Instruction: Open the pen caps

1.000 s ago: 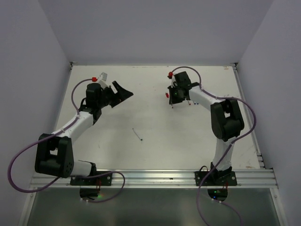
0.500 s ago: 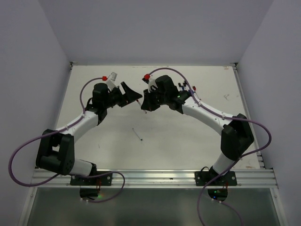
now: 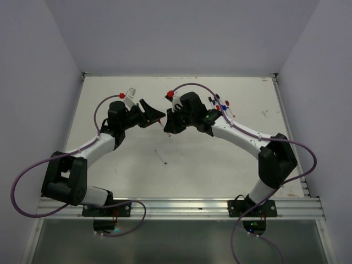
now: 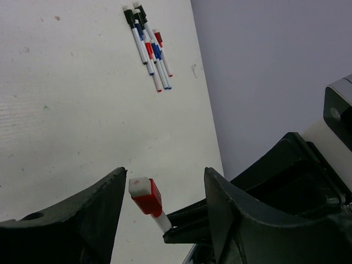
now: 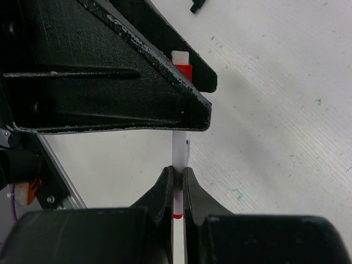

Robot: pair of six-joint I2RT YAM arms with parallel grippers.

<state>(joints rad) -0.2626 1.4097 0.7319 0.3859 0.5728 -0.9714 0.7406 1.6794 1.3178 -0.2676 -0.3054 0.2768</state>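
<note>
Low in the right wrist view, the right fingers (image 5: 165, 190) pinch a pen (image 5: 179, 146) by its barrel, offering its red cap (image 4: 146, 196) between the left fingers (image 4: 113, 192), which stand wide and apart from it, likely to pull it; remaining pens (image 4: 147, 47) lie upper-centre on the desk (image 4: 66, 110)

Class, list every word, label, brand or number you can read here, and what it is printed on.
No readable text anywhere.
The pens: too small to show any print.
The red-capped pen: no lettering visible.
The table: only stray ink marks.
</note>
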